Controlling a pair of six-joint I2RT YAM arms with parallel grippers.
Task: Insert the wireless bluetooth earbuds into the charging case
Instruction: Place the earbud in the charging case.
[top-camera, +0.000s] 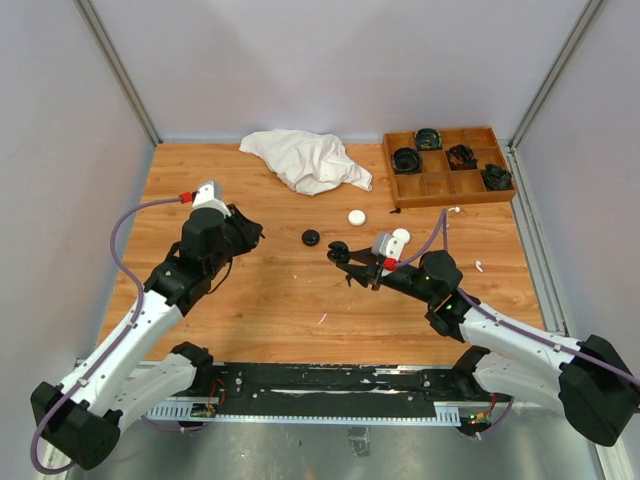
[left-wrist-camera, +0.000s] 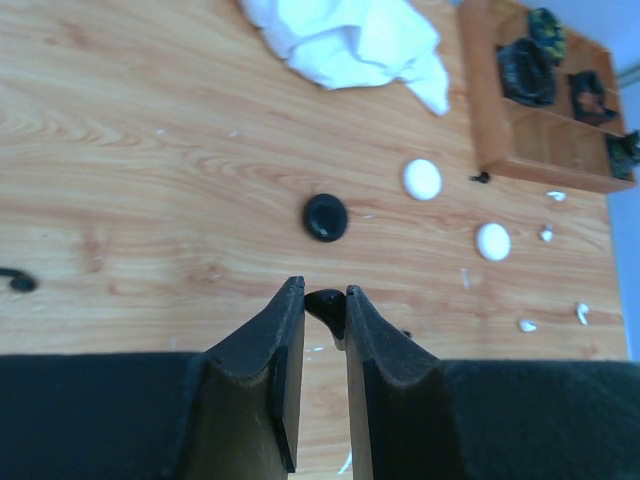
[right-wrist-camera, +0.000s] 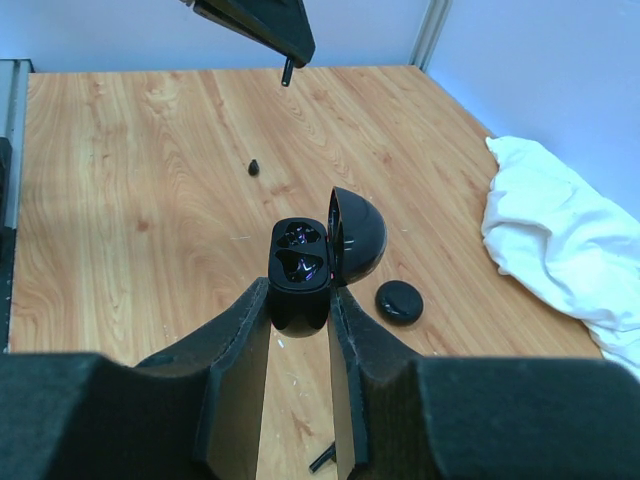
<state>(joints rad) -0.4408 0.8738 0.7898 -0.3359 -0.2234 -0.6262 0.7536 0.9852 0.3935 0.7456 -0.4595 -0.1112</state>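
Note:
My left gripper (left-wrist-camera: 325, 300) is shut on a small black earbud (left-wrist-camera: 330, 308), pinched at the fingertips above the table; in the top view it (top-camera: 256, 236) sits left of centre. My right gripper (right-wrist-camera: 300, 300) is shut on an open black charging case (right-wrist-camera: 299, 262) with its lid (right-wrist-camera: 357, 235) swung right and both wells empty; in the top view it (top-camera: 345, 256) is at mid table. The left gripper's tip and earbud stem (right-wrist-camera: 287, 70) hang far beyond the case. Another black earbud (right-wrist-camera: 254, 166) lies on the wood. White earbuds (left-wrist-camera: 527, 325) (left-wrist-camera: 546, 233) lie at the right.
A closed black puck case (top-camera: 311, 237) lies between the grippers. Two white puck cases (top-camera: 356, 216) (top-camera: 400, 237) lie further right. A wooden tray (top-camera: 391, 170) with coiled black items stands at back right. A white cloth (top-camera: 305, 160) is at the back.

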